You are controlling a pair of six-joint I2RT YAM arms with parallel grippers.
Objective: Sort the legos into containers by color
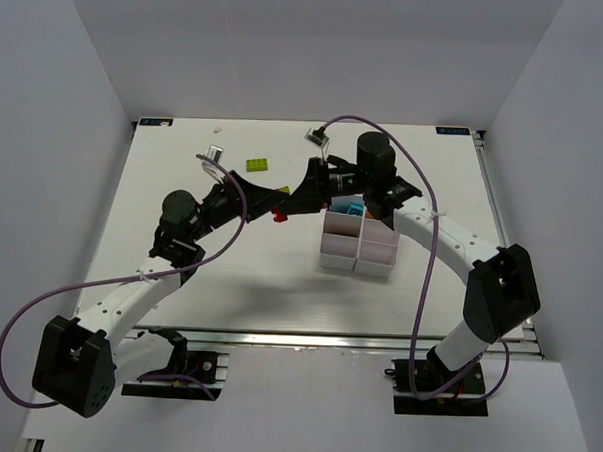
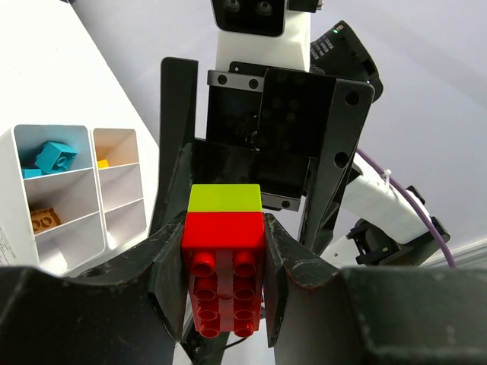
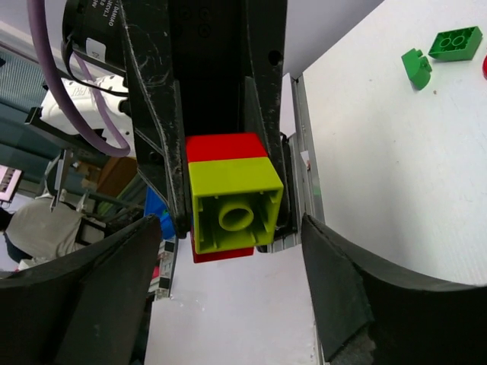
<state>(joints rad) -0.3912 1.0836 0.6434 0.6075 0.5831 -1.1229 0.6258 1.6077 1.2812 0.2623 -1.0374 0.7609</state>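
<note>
My left gripper [image 2: 224, 283] is shut on a red lego [image 2: 224, 266], held off the table. A lime green lego [image 2: 225, 198] is stuck on the red one's far end. My right gripper [image 3: 228, 293] faces it, open. The lime green lego [image 3: 234, 205] hangs between its fingers with a gap on each side. In the top view the two grippers meet left of the white containers [image 1: 338, 260], left [image 1: 285, 203] and right [image 1: 308, 189]. The bins [image 2: 15, 205] hold a cyan lego [image 2: 53, 156], an orange one [image 2: 46, 219] and a yellow one [image 2: 103, 163].
A lime green lego [image 1: 257, 165] lies on the table behind the left arm. Two green legos [image 3: 455, 43] [image 3: 415, 66] lie on the table in the right wrist view. Purple cables arch over both arms. White walls stand on three sides of the table.
</note>
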